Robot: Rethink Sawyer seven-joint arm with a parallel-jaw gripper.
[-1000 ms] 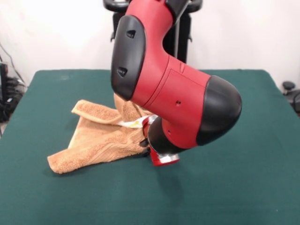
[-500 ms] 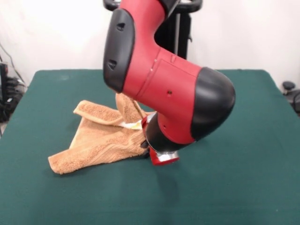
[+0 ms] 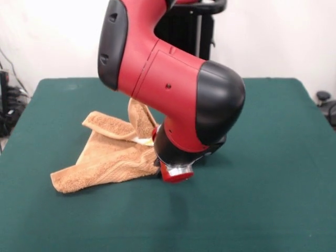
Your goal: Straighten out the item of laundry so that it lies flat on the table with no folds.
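The item of laundry (image 3: 107, 155), an orange-tan towel, lies crumpled left of the middle of the green table (image 3: 262, 157). One flap is folded over at its far left, and a peak (image 3: 140, 118) rises against the arm. My gripper (image 3: 175, 172) is down at the towel's right edge, close to the table. The bulky red and black arm (image 3: 173, 89) covers most of it, but it is shut, with its fingers against the cloth. The towel's near left corner (image 3: 60, 181) rests flat.
The arm leans across the table's middle and hides the cloth behind it. Cables (image 3: 8, 102) hang beyond the table's left edge. A dark object (image 3: 324, 100) sits beyond the right edge.
The arm has swung leftward and its lower end has shifted slightly left. The towel's near left corner has slid a little to the left with it.
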